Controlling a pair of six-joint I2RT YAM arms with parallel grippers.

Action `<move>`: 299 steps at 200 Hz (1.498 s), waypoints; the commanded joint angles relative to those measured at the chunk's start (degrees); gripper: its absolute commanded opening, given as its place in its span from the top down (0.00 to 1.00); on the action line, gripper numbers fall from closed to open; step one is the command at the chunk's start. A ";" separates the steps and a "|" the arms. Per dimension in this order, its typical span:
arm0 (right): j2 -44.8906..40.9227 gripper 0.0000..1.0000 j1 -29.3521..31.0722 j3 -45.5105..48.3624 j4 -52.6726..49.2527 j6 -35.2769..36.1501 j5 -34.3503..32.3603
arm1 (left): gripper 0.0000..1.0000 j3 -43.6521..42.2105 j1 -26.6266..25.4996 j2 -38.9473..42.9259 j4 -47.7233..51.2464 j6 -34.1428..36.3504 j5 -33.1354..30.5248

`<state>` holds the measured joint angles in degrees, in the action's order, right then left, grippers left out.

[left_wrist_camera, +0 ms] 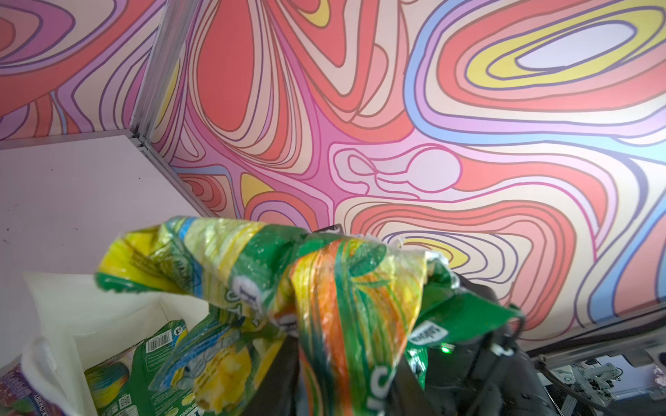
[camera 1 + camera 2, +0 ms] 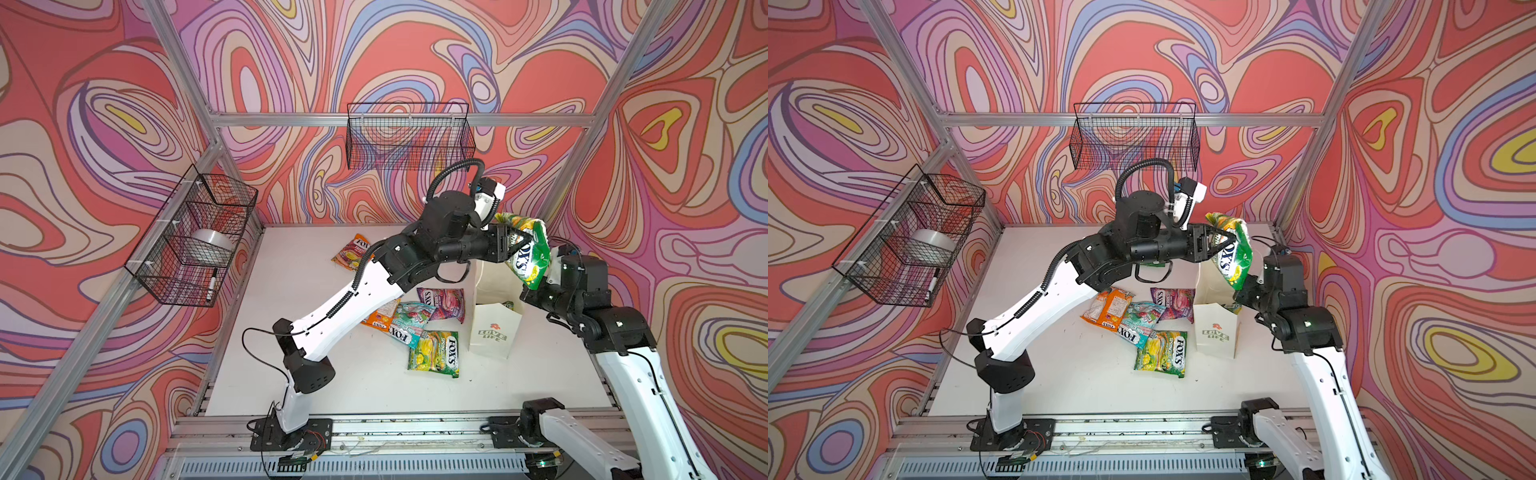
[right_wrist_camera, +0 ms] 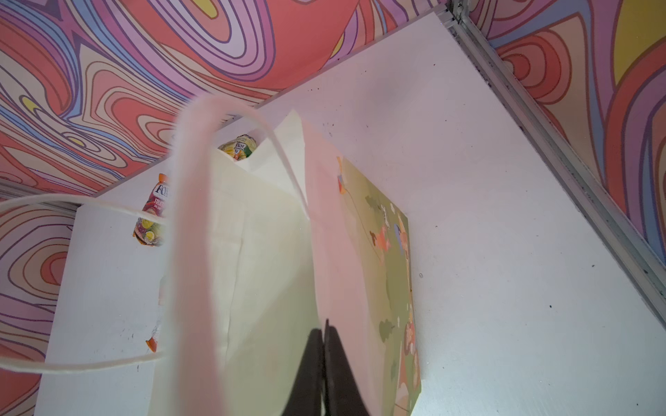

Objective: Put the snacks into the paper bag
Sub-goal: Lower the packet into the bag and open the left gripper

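Nearest, loose glossy plastic FOX'S packets lie at 9 o'clock of the white upright paper bag. The right gripper is clenched on the bag's wall. Over its 12 o'clock rim the left gripper grasps a crumpled green plastic FOX'S packet. Best to centre the dangling end over the mouth, lower it past the white cord handles, then release.

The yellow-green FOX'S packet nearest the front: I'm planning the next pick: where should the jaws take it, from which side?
Probably the near edge of the yellow-green packet, from above. It lies flat on the table, leaving only edges to pinch; that one faces bare table, while the teal packet crowds its far corner and the paper bag stands beside it.
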<state>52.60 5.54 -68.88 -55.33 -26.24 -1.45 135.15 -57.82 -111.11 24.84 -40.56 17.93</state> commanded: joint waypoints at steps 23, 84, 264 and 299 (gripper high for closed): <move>-1.05 1.00 -0.18 0.33 0.24 -0.12 0.14 | 0.68 0.86 1.19 -3.81 -9.35 -8.62 6.85; -1.40 1.00 -0.27 -0.46 -0.39 0.49 -0.89 | 0.71 -10.16 7.17 -5.52 -18.31 -23.67 14.77; -1.10 1.00 -0.19 -0.61 -0.10 0.55 -1.35 | 0.24 -12.01 7.95 -5.44 -2.92 -17.47 21.34; -1.17 1.00 -0.18 -0.75 -0.30 0.73 -1.74 | 0.23 -5.47 7.82 -6.86 -2.56 -16.68 22.99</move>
<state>51.88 5.54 -68.88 -56.40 -26.00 -2.37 124.75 -49.91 -117.43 21.56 -58.65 38.79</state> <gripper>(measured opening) 0.047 0.761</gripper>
